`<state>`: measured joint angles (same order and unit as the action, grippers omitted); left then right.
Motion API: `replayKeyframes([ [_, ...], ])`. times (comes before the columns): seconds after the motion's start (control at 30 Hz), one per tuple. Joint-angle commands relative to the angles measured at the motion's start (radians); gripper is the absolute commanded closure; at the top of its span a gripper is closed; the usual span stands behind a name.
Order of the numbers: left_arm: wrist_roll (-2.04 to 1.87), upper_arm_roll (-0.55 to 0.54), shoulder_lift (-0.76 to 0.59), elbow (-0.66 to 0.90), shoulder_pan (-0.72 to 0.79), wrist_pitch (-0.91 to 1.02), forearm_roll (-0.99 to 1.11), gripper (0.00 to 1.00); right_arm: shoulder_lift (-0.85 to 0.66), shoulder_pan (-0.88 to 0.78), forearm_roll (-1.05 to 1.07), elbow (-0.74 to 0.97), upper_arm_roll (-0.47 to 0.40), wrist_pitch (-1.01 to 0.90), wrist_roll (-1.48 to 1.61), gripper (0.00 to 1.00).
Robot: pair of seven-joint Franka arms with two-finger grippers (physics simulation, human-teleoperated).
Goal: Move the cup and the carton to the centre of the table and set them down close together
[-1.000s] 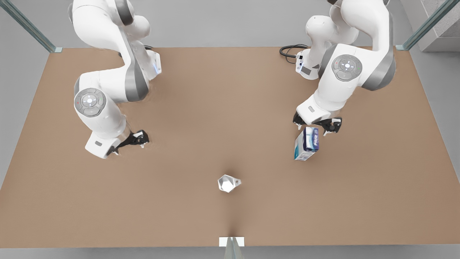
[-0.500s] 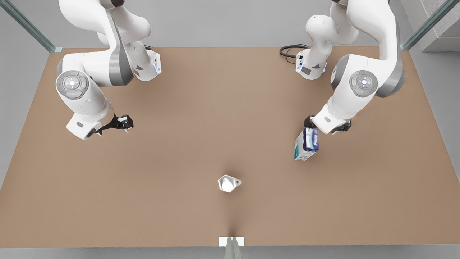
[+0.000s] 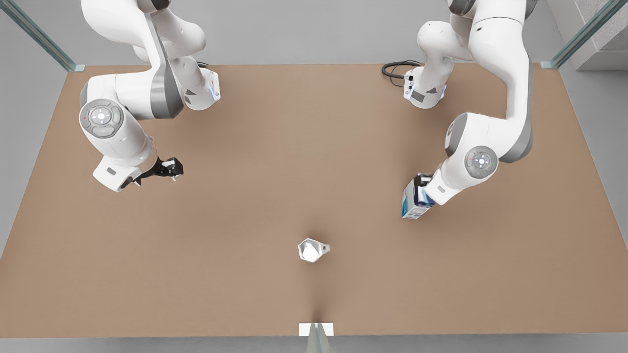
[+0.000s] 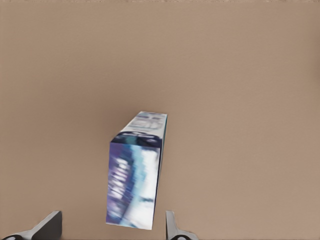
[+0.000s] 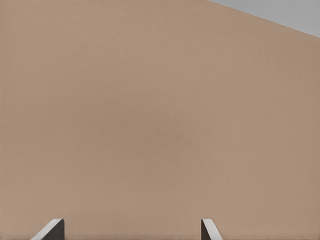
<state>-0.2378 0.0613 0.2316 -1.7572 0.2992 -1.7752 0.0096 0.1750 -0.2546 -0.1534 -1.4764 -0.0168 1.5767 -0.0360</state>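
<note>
Brown table [image 3: 274,162] bare around cup [image 3: 311,250]; left hand [image 4: 112,231] spread astride carton [image 4: 136,175], untouched; right hand [image 5: 132,231] spread, idle.

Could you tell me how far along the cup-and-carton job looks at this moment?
Nothing is placed yet. The cup stands near the table's front middle. In hand: the left hand is open around the carton, which stands far off toward the front view's right, not yet gripped. The right hand waits, open, over bare table. Left: grip, carry the carton in, set both close together.

brown table [image 3: 245,206], cup [image 3: 310,250], carton [image 3: 412,202]
</note>
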Motion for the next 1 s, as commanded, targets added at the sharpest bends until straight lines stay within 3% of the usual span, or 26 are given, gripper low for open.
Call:
replayKeyframes([
  [0.0,0.000,0.000,0.003,-0.005,-0.002,-0.006,0.009,0.00,0.003,0.000,0.000,0.001,0.000,0.000,-0.013,0.00],
  [0.2,0.015,-0.005,-0.009,-0.065,0.001,-0.093,-0.011,0.00,0.012,0.012,0.000,0.004,0.000,0.000,-0.016,0.00],
  [0.53,0.015,-0.006,-0.041,-0.306,0.005,-0.286,-0.011,0.01,0.026,0.008,0.002,0.016,0.000,0.008,-0.027,0.00],
  [0.63,0.012,-0.009,-0.031,-0.305,0.009,-0.297,-0.013,0.01,0.026,0.005,0.002,0.016,0.000,0.008,-0.027,0.00],
  [0.67,0.012,-0.009,-0.031,-0.305,0.009,-0.297,-0.028,0.07,0.027,0.006,0.002,0.015,-0.002,0.008,-0.027,0.00],
  [0.7,0.012,-0.009,-0.032,-0.305,0.009,-0.296,-0.028,0.43,0.027,0.008,0.002,0.016,0.000,0.008,-0.027,0.00],
  [0.73,0.012,-0.011,-0.034,-0.306,0.011,-0.296,-0.028,0.58,0.027,0.006,0.002,0.016,-0.002,0.008,-0.027,0.00],
  [0.97,0.006,-0.021,-0.054,-0.300,0.014,-0.283,-0.028,0.60,0.027,0.011,0.002,0.016,-0.002,0.009,-0.027,0.00],
])
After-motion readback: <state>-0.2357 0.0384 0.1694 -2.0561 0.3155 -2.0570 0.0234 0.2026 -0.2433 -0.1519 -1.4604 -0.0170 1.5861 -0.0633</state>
